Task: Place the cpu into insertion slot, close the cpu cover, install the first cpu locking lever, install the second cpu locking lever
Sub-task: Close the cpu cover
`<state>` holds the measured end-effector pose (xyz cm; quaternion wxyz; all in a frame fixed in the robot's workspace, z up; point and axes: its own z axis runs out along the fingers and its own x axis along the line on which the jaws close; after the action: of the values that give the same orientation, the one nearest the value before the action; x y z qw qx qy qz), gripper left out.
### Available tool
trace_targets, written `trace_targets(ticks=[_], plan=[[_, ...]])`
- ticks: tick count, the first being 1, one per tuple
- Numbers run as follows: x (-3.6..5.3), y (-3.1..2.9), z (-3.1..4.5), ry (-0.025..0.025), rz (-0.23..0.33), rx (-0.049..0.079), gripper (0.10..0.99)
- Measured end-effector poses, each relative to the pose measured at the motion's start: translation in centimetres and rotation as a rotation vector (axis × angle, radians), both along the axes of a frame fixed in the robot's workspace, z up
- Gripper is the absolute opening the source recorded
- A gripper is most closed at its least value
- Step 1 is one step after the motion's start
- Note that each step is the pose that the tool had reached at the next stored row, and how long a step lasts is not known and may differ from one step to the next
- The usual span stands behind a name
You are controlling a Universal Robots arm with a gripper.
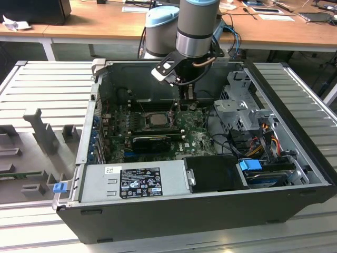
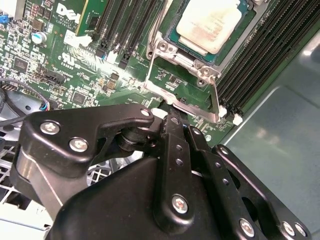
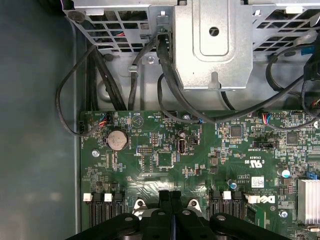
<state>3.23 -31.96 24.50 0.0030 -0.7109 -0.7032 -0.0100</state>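
The cpu is sitting in the insertion slot, in the middle of the motherboard. The gripper, jaws pressed together empty, is hovering by the open cpu cover, which I reckon needs swinging down flat.

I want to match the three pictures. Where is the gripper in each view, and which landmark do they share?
Exterior view: the gripper hangs inside the computer case, to the exterior view's right of the cpu.
Second wrist view: the gripper is nearest the camera, its tip by the open cpu cover.
First wrist view: the gripper, fingers together, is above the motherboard.
Shared landmark: the green motherboard.
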Motion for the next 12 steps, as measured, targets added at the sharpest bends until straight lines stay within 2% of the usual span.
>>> trace_targets(ticks=[12], plan=[[-0.25,0.00,0.00,0.0000,0.000,0.000,0.106]])
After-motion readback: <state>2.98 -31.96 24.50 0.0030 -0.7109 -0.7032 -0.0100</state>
